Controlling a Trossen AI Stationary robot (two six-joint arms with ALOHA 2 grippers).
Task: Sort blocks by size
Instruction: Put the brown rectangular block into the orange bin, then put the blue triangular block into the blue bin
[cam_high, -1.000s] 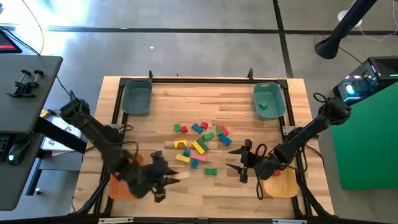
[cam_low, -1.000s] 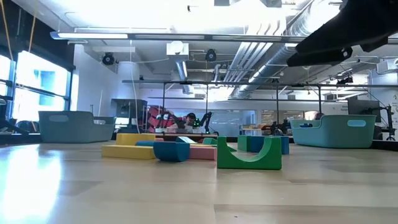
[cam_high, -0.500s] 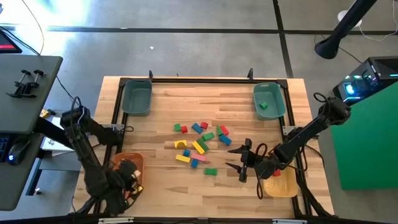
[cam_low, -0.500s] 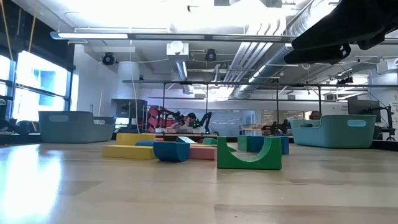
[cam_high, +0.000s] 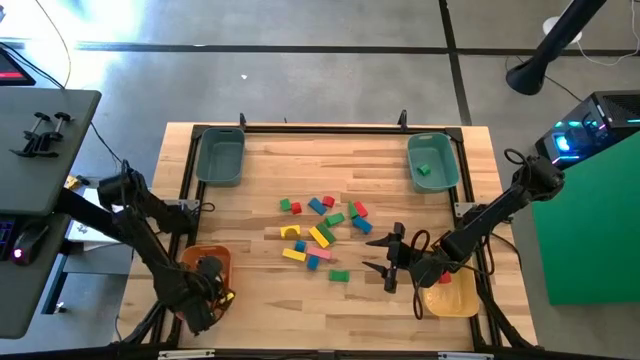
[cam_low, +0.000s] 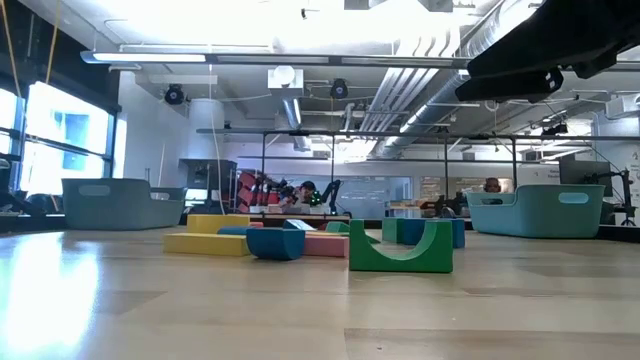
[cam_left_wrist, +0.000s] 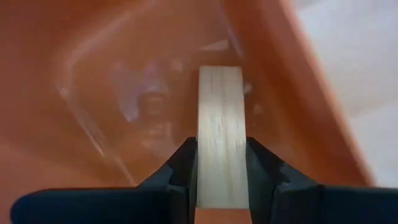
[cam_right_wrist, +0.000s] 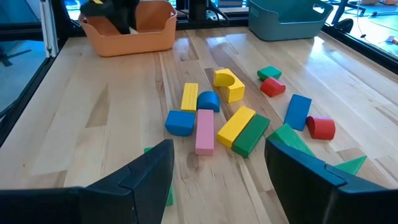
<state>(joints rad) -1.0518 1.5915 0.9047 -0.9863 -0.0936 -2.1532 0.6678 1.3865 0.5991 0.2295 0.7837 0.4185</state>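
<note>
The left gripper (cam_left_wrist: 219, 163) is down inside the orange bin (cam_high: 190, 262), so I judge this is the delivery step for one block. Its jaws are clamped on a natural wood bar (cam_left_wrist: 219, 140), which stands out forward between the two fingers toward the bin's floor. The next move should be only to part the jaws and lift out (I cannot tell if the bar already touches the bottom). The right gripper (cam_high: 388, 257) waits with jaws apart beside the loose blocks (cam_high: 322, 228) in the table's middle.
</note>
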